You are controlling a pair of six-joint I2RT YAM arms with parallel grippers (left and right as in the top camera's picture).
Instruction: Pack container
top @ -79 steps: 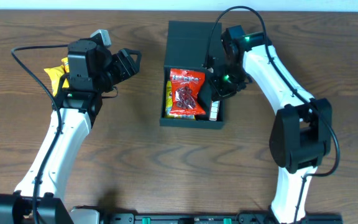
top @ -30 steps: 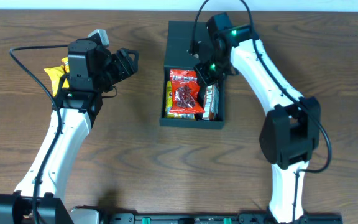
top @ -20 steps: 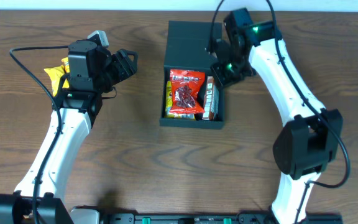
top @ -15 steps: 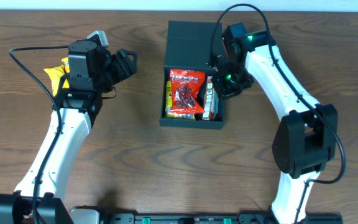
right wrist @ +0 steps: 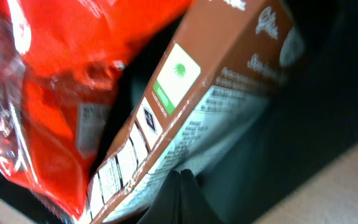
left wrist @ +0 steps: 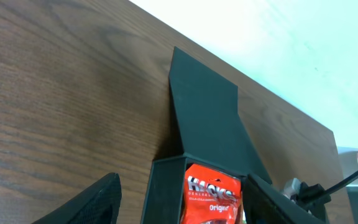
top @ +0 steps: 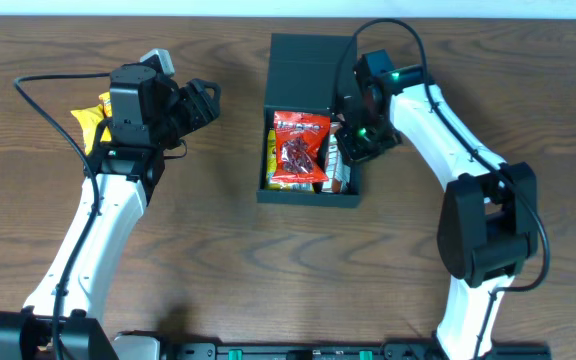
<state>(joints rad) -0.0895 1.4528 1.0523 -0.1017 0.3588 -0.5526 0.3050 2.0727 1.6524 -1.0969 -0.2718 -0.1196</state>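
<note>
The container (top: 308, 194) lies centre-back on the bench (top: 218, 260). The closed right pincer (top: 352, 145) is at its right wall, beside the brown box (right wrist: 210, 93). The open left pincer (top: 206, 100) is well apart. Half a second earlier, the right pincer stood slightly farther right.

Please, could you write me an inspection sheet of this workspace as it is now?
Surface: brown wooden table, no damage seen.
Job's things: container, lid open, holding red packet, brown packet, yellow packet.
Clutter: loose yellow bag, partly hidden by the left arm.
Grippers: left gripper open, empty; right gripper shut, tips at the brown packet.
Cables: left cable and right cable loop by their arms.
Surroundings: pale wall beyond the table.
</note>
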